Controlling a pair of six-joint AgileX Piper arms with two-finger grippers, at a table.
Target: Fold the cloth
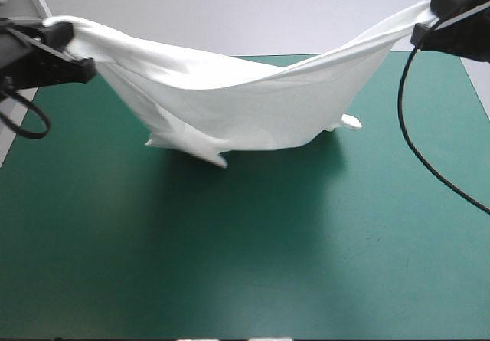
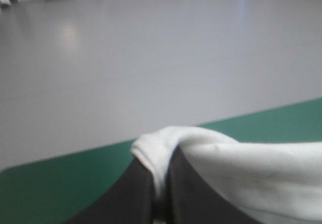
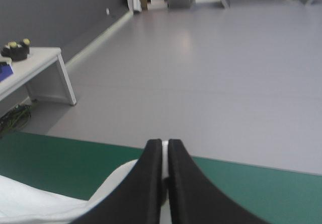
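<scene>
The white T-shirt (image 1: 230, 100) hangs stretched between both raised arms, sagging in the middle, with its lowest folds resting on the teal-green cover (image 1: 245, 249) near the far half. My left gripper (image 1: 67, 44) is shut on one corner at the left. My right gripper (image 1: 426, 13) is shut on the opposite corner at the upper right. In the left wrist view the T-shirt (image 2: 241, 168) drapes over the black fingers (image 2: 128, 196) and a thin hem sits between them at my left gripper (image 2: 160, 183). In the right wrist view my right gripper (image 3: 165, 156) pinches a white sliver, and the T-shirt (image 3: 45, 201) falls away beside it.
A small white tip of the T-shirt (image 1: 351, 122) lies on the cover toward the right. The table's far edge (image 1: 260, 56) runs just behind the hanging shirt. The near half of the cover is bare teal-green.
</scene>
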